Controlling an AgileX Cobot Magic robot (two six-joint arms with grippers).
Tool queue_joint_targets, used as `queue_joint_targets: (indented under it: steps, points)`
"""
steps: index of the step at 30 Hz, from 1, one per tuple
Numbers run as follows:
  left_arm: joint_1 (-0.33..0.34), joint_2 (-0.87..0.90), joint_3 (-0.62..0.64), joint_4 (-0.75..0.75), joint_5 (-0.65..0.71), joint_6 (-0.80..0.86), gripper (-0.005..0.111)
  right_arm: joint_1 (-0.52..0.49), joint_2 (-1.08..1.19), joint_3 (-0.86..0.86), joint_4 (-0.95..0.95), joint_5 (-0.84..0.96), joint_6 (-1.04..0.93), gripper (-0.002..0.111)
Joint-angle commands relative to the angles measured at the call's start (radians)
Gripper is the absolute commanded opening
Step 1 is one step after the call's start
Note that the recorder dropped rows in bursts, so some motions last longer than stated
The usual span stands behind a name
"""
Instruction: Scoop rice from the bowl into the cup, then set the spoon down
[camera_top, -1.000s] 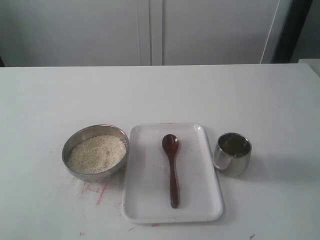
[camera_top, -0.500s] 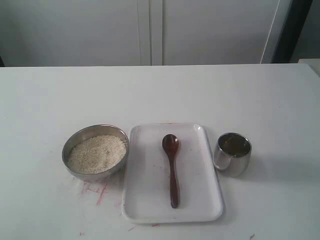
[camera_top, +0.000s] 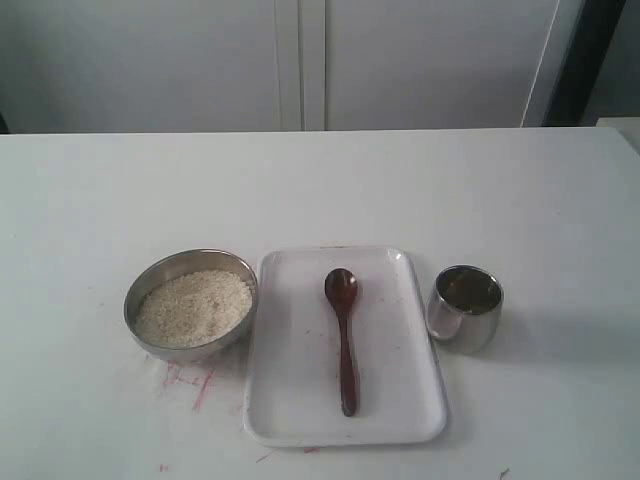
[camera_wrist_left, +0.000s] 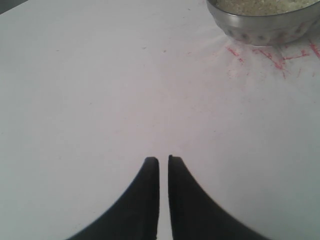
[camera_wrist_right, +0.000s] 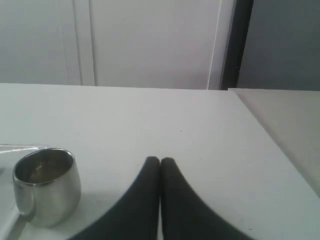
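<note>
The steel bowl (camera_top: 190, 303) holds off-white rice (camera_top: 194, 307) at the table's left. A reddish-brown wooden spoon (camera_top: 344, 335) lies lengthwise on a white tray (camera_top: 290, 400), scoop end away from the front edge. The steel cup (camera_top: 465, 307) stands right of the tray. Neither arm shows in the exterior view. My left gripper (camera_wrist_left: 163, 160) hovers slightly open over bare table, well short of the bowl (camera_wrist_left: 265, 25) and its rice (camera_wrist_left: 260, 5). My right gripper (camera_wrist_right: 160, 160) is shut and empty, a short way beside the cup (camera_wrist_right: 47, 185).
Red marker scribbles (camera_top: 195, 385) stain the table in front of the bowl. White cabinet doors (camera_top: 300, 60) stand behind the table. The table's right edge (camera_wrist_right: 270, 145) runs close to the right gripper, with a second surface beyond it.
</note>
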Motion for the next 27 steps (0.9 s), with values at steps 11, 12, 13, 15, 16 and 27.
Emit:
queue_joint_targets:
  steps: [11,12,13,15,16,27]
  points:
    - [-0.004,0.007,0.009,-0.006,0.048,-0.006,0.014,-0.003,-0.006,0.004,0.259,-0.018,-0.31,0.0]
    - [-0.004,0.007,0.009,-0.006,0.048,-0.006,0.014,-0.003,-0.006,0.004,0.241,-0.018,-0.294,0.0]
    - [-0.004,0.007,0.009,-0.006,0.048,-0.006,0.014,-0.003,-0.006,0.004,0.225,-0.016,-0.271,0.0]
    - [-0.004,0.007,0.009,-0.006,0.048,-0.006,0.014,-0.003,-0.006,0.004,0.199,-0.012,-0.244,0.0]
    - [-0.004,0.007,0.009,-0.006,0.048,-0.006,0.014,-0.003,-0.006,0.004,0.197,-0.012,-0.244,0.0]
    - [-0.004,0.007,0.009,-0.006,0.048,-0.006,0.014,-0.003,-0.006,0.004,0.197,0.036,-0.244,0.0]
